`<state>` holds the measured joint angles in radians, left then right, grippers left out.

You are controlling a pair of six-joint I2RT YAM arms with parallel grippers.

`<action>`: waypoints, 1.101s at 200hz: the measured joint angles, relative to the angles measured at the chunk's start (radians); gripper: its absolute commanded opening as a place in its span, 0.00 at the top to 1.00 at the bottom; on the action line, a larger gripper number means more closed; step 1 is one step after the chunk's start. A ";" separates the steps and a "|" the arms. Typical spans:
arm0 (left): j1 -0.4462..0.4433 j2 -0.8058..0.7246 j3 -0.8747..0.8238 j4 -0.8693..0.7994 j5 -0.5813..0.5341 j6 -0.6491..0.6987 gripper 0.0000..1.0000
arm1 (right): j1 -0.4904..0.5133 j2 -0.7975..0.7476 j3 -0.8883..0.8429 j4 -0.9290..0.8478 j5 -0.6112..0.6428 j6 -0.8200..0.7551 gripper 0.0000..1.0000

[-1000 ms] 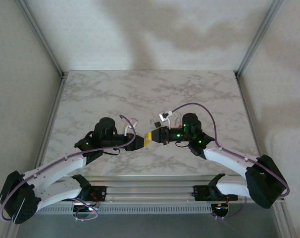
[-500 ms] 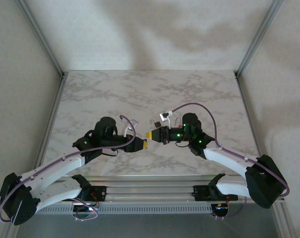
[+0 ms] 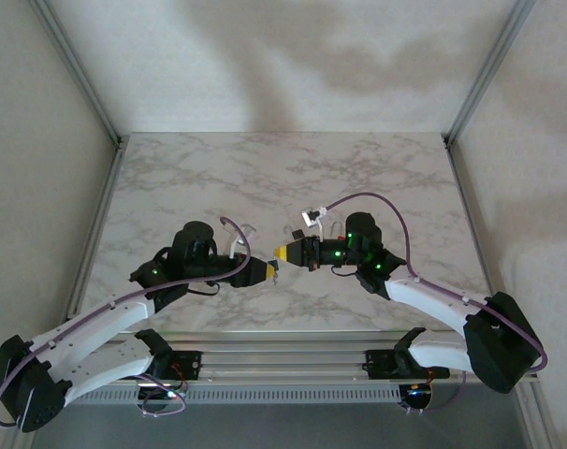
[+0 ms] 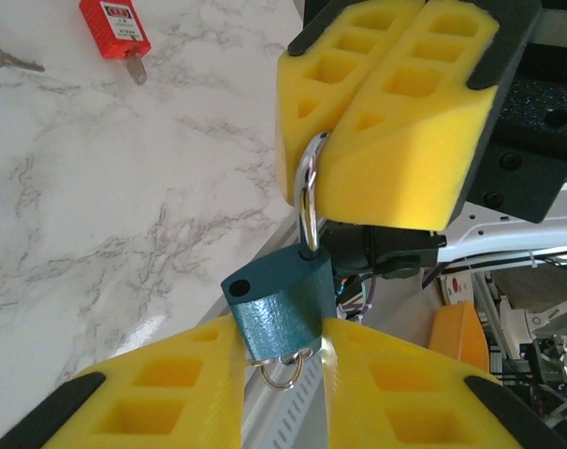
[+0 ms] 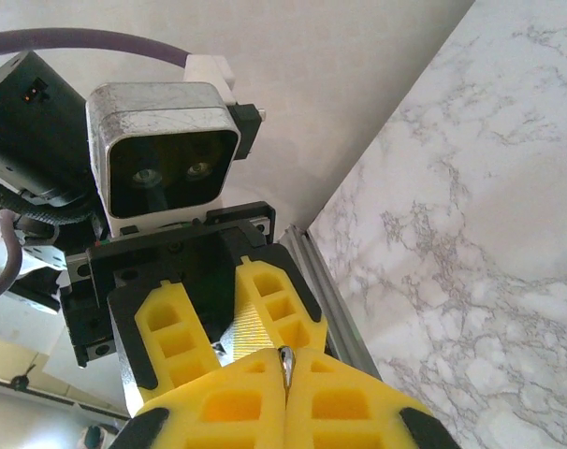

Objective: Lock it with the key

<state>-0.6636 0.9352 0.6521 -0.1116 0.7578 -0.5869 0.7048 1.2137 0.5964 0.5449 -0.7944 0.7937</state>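
Reaching to the blue-green padlock's body with the left fingers (image 4: 171,383), set narrow, yellow foam not closed on it, at 6 o'clock in the left wrist view. Pinching the shackle (image 4: 307,201) with the right fingers (image 4: 396,122), pressed fully together, reaching in from 12 to 1 o'clock. Carried off the counter (image 4: 96,206) by the right fingers alone, body low, shackle rising toward 12. One shackle leg seated in the body, the hole at the body's 9 o'clock end bare. Hanging under the body, in the gap of the left fingers, a small key ring (image 4: 282,369); key blade too hidden to tell. Out on the marble, at 11 o'clock, a red piece (image 4: 117,26) with a metal tip, and toward 10 o'clock at the frame edge a silver key (image 4: 7,61). From above, meeting of both arms toward 6 o'clock of the counter's middle.
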 measured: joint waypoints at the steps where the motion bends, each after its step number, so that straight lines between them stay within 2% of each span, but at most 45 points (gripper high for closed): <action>1: 0.000 0.000 0.000 0.000 0.000 -0.001 0.73 | 0.000 0.000 0.000 0.000 0.000 0.000 1.00; 25: 0.004 -0.029 -0.011 0.013 0.003 -0.024 0.72 | -0.006 0.000 0.000 0.005 0.001 0.000 1.00; 64: 0.003 -0.066 -0.033 0.177 0.056 -0.080 0.71 | -0.006 0.020 0.000 0.006 0.009 0.008 1.00; 86: 0.003 -0.072 -0.051 0.216 0.061 -0.095 0.69 | -0.006 0.027 0.000 0.014 0.008 0.017 1.00; 119: 0.007 -0.077 -0.056 0.145 0.039 -0.048 0.59 | -0.006 0.011 0.000 -0.007 0.016 0.005 1.00; 168: 0.029 -0.082 -0.056 0.040 -0.007 -0.006 0.50 | -0.006 -0.037 0.000 -0.035 0.035 -0.020 1.00; 220: 0.031 -0.025 -0.046 0.039 -0.026 -0.020 0.48 | -0.006 -0.009 0.000 -0.053 0.039 -0.023 1.00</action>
<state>-0.6331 0.9104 0.6064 -0.0727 0.7315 -0.6067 0.6983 1.2045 0.5961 0.4919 -0.7555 0.7704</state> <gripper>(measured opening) 0.523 0.050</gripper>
